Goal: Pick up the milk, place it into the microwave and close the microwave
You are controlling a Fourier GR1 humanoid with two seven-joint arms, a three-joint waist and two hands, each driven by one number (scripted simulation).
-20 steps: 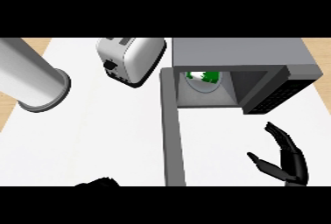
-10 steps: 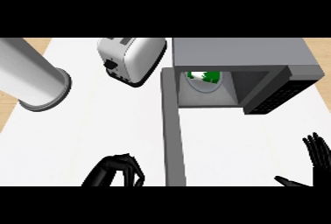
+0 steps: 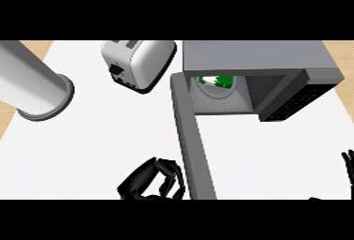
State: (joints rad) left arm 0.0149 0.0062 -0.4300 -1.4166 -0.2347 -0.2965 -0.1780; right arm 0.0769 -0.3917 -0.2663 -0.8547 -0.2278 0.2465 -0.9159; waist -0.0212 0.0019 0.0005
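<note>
**Left hand curled beside the open door, milk inside the microwave**

Left hand (image 3: 137,182) sits at the lower edge of my head view with its fingers curled in and nothing between them. It is just beside the left face of the microwave door (image 3: 192,140); I cannot tell whether the fingers touch the door.

The microwave (image 3: 256,56) stands open, and its door swings out toward me as a long grey slab. Inside the cavity I can see a round white plate (image 3: 216,93). On it is a green-and-white shape, which I read as the milk (image 3: 223,82). The cavity's top edge cuts the milk off, so only a small part shows and its outline is hard to make out.

Compared with half a second ago, the left hand has come up further into view and moved right, closer to the door. The right hand (image 3: 348,161) has slid out toward the right edge. Only a few straight, upright fingertips are left in view there, plus a dark sliver at the bottom edge. The door has swung a little to the right, toward closing; the milk and plate have not moved.

Behind, a toaster (image 3: 142,61) stands on the white counter (image 3: 90,140) just left of the microwave. A thick grey cylinder (image 3: 31,82) is at far left, cut off by the edge of the view. The wrists of both arms are out of sight.
</note>
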